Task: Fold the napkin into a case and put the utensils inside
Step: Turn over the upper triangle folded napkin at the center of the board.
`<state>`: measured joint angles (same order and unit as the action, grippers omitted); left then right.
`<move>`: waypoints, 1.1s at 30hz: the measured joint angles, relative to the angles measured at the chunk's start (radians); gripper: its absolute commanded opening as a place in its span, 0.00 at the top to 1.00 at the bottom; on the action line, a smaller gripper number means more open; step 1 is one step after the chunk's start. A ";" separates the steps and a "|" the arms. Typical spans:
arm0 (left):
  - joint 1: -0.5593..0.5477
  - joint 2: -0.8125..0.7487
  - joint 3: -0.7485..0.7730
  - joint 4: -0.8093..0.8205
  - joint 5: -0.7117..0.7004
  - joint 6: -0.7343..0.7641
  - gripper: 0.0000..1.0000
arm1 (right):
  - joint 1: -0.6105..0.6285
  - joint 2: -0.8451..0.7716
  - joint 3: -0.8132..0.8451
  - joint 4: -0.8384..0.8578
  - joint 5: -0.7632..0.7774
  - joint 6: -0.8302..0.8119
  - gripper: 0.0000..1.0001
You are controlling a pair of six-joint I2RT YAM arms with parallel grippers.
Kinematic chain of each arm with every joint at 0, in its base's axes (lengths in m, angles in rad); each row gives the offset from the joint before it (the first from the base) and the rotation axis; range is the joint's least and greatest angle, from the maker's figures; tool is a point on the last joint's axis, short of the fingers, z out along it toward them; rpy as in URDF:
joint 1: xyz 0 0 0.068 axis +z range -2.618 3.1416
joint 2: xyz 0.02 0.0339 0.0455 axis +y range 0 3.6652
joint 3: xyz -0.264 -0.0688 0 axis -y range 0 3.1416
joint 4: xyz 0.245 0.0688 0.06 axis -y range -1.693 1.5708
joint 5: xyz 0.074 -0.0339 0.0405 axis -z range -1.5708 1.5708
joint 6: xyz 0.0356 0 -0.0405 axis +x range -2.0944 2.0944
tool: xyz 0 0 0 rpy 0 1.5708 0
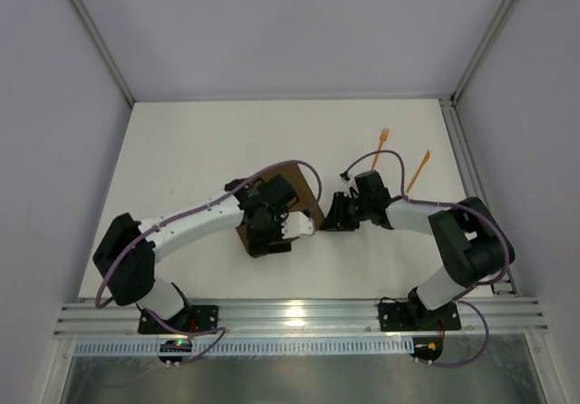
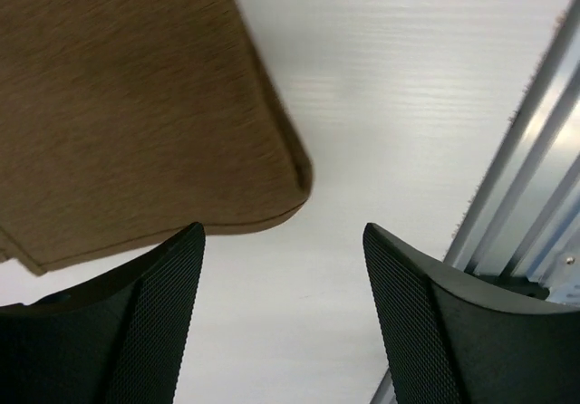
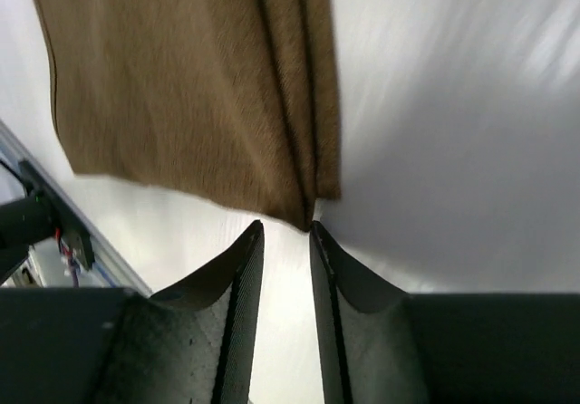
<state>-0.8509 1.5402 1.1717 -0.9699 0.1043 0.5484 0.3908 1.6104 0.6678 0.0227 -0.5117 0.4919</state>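
Left gripper (image 2: 283,232) stands wide open above the table (image 2: 408,78), holding nothing, just beside a napkin (image 2: 118,105) corner. Right gripper (image 3: 287,227) is almost closed at the napkin's folded corner; we cannot tell if it pinches the cloth. We see the orange utensils (image 1: 381,146) lying apart, farther right.

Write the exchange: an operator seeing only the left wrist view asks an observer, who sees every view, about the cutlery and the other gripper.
Operator: Where is the cutlery?
Observer: The orange fork and knife lie on the table beyond the right arm, clear of the napkin.
Operator: What is the right gripper doing?
Observer: The right gripper sits at the napkin's layered corner, fingers nearly together; whether it pinches cloth I cannot tell.
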 measured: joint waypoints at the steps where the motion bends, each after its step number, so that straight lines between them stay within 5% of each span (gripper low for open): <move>1: -0.037 -0.003 -0.017 -0.004 -0.006 0.008 0.25 | 0.017 -0.025 -0.031 0.014 -0.003 0.017 0.65; 5: -0.102 -0.032 -0.078 -0.021 -0.031 0.029 0.24 | 0.055 -0.157 -0.132 0.004 0.004 0.058 0.52; 11: -0.091 -0.076 -0.176 0.036 -0.135 0.031 0.24 | 0.039 -0.291 -0.092 -0.116 0.047 0.013 0.50; 17: -0.091 -0.073 -0.216 0.121 -0.175 0.009 0.25 | 0.027 -0.243 -0.003 -0.138 0.074 -0.022 0.42; 21: -0.065 -0.073 -0.201 0.140 -0.145 -0.008 0.36 | 0.026 -0.163 0.009 -0.131 0.108 -0.019 0.41; 33: 0.146 -0.071 -0.153 0.132 -0.002 -0.055 0.37 | 0.062 -0.041 0.033 -0.050 0.108 0.009 0.43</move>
<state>-0.7048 1.4689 1.0183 -0.8375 0.1028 0.4931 0.4526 1.5696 0.7006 -0.0273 -0.4034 0.5007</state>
